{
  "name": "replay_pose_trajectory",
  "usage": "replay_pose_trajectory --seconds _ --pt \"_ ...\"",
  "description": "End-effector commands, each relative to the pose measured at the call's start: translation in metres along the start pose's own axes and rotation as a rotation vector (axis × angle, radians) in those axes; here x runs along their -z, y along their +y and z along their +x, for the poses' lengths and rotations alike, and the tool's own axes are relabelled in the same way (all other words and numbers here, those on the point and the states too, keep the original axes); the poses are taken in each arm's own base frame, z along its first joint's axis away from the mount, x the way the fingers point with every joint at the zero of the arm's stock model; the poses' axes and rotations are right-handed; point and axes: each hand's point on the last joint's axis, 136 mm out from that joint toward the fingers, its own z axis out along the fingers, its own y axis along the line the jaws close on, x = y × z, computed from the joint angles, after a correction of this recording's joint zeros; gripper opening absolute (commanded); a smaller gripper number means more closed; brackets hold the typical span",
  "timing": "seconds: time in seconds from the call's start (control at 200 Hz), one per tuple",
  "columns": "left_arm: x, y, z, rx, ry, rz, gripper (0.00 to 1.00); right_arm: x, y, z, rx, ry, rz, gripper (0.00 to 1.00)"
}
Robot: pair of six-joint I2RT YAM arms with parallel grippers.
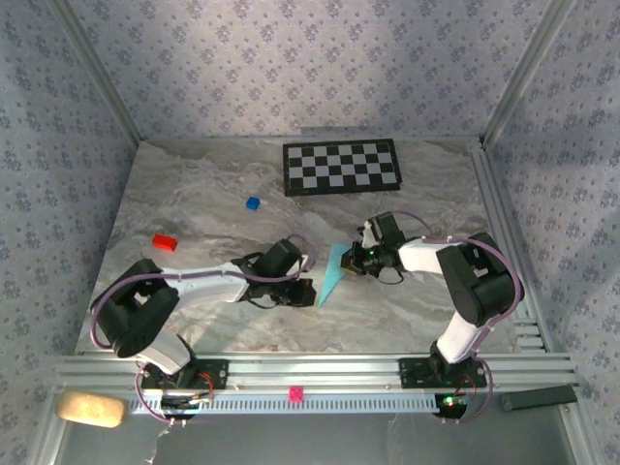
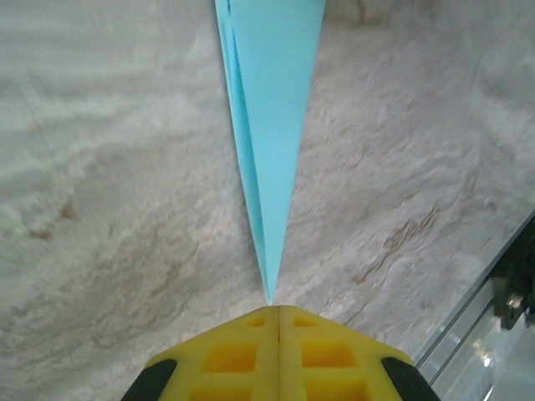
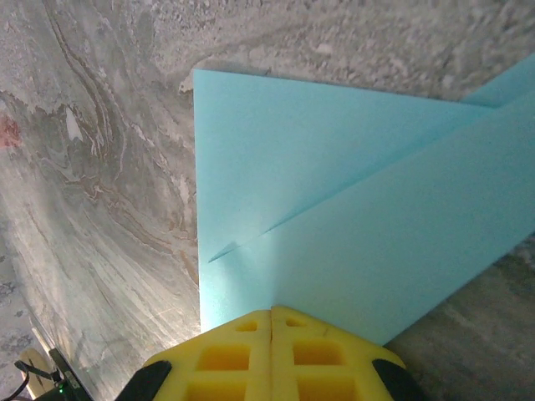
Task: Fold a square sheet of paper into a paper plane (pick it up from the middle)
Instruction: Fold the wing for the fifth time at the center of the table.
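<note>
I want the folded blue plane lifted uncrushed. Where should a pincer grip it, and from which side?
Likely the wide tail of the paper plane, coming from the right pincer side: stacked folds there offer broad paper, whereas the nose tapers to a sliver.
</note>
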Motion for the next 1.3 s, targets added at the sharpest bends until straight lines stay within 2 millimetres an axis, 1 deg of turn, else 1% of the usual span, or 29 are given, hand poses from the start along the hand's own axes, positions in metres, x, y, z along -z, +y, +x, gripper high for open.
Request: replay_pose_trajectory --seconds 0.0,0.13,0.18,0.26,0.375,0.43,0.515,0.595,0.665,0.755,0.89,1.039,1.149,1.204,1.244,1.294 --pt "0.005 -0.013 -0.031 0.022 -0.062 0.049 0.03 -0.003 -0.048 0.009 -0.081 0.009 0.185 0.0" --pt "-0.009 -0.033 -0.053 0.013 -0.051 0.117 0.05 -0.004 -0.046 0.009 -0.082 0.009 0.179 0.0" --pt "-0.017 -0.038 -0.06 0.011 -0.042 0.123 0.05 -0.004 -0.046 0.008 -0.078 0.007 0.18 0.0" --pt "-0.032 -0.041 -0.064 0.018 -0.019 0.135 0.05 -0.004 -0.047 0.008 -0.084 0.003 0.189 0.0" --pt "-0.05 -0.037 -0.068 0.03 0.0 0.124 0.05 -0.002 -0.047 0.008 -0.084 -0.007 0.192 0.01" --pt "-0.054 -0.038 -0.071 0.03 -0.008 0.141 0.05 -0.002 -0.047 0.009 -0.083 -0.006 0.192 0.01" --pt "-0.061 -0.033 -0.07 0.04 0.005 0.124 0.05 -0.003 -0.049 0.01 -0.083 -0.001 0.195 0.01" --pt "-0.066 -0.024 -0.061 0.037 0.036 0.08 0.05 -0.004 -0.049 0.01 -0.085 0.003 0.192 0.01" --pt "-0.067 -0.011 -0.047 0.047 0.075 0.033 0.05 -0.005 -0.05 0.01 -0.085 0.002 0.196 0.01" --pt "-0.062 -0.001 -0.024 0.053 0.14 -0.022 0.04 -0.005 -0.053 0.01 -0.09 0.001 0.209 0.01" --pt "-0.051 0.013 0.016 0.025 0.218 -0.091 0.04 -0.004 -0.057 0.01 -0.093 -0.003 0.224 0.01" --pt "-0.043 0.027 0.048 0.022 0.265 -0.121 0.04 -0.003 -0.058 0.01 -0.093 -0.007 0.232 0.01" --pt "-0.038 0.041 0.063 0.043 0.276 -0.156 0.04 -0.002 -0.059 0.012 -0.092 -0.002 0.233 0.01" --pt "-0.036 0.044 0.066 0.053 0.268 -0.154 0.04 -0.002 -0.059 0.013 -0.091 -0.002 0.232 0.01" --pt "-0.034 0.043 0.067 0.055 0.264 -0.145 0.04 -0.002 -0.059 0.013 -0.09 0.0 0.232 0.01" --pt "-0.032 0.036 0.066 0.051 0.257 -0.118 0.04 -0.002 -0.059 0.014 -0.089 0.0 0.229 0.01"
